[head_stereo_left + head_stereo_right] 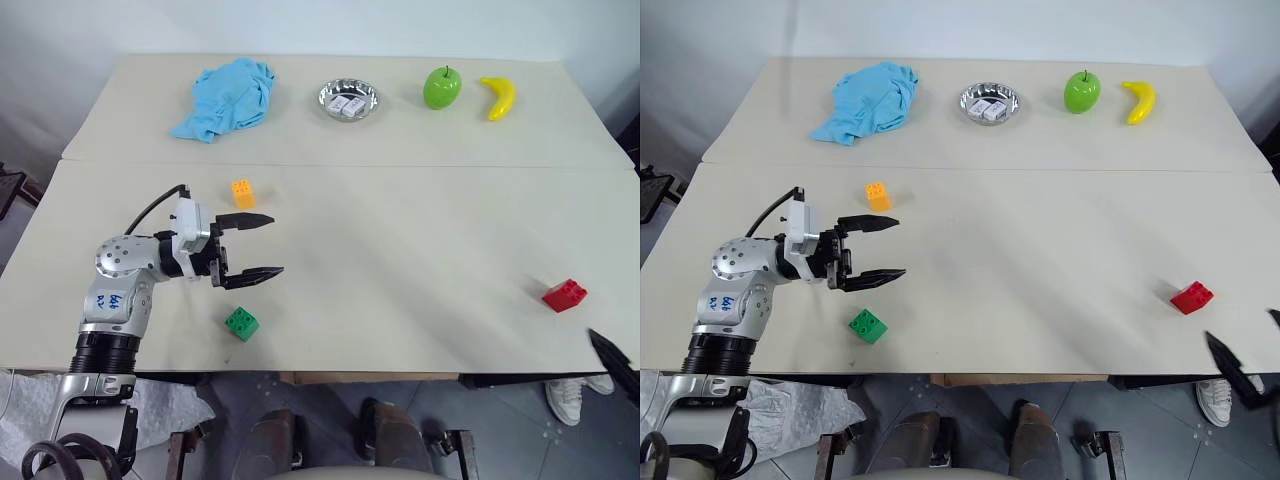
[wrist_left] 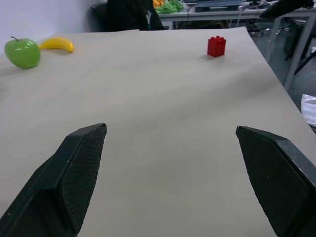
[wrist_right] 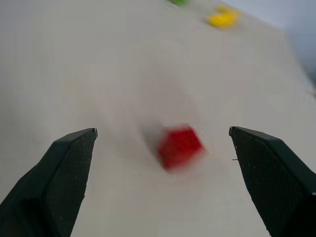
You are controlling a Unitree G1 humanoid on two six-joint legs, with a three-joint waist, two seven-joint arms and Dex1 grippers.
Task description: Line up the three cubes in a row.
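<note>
Three cubes lie far apart on the beige table (image 1: 400, 240). The orange cube (image 1: 243, 192) is left of centre, the green cube (image 1: 241, 322) is near the front edge, and the red cube (image 1: 565, 295) is at the far right. My left gripper (image 1: 277, 245) hovers between the orange and green cubes, pointing right, open and empty. In its wrist view the red cube (image 2: 216, 46) lies far ahead. My right gripper (image 1: 1241, 325) is at the front right corner, open and empty. The red cube (image 3: 180, 147) lies a little ahead of its fingers (image 3: 69, 168), untouched.
Along the back of the table lie a blue cloth (image 1: 228, 97), a round silver dish (image 1: 349, 98) with small white packets, a green apple (image 1: 441, 88) and a banana (image 1: 499, 97). A seam runs across the table behind the orange cube.
</note>
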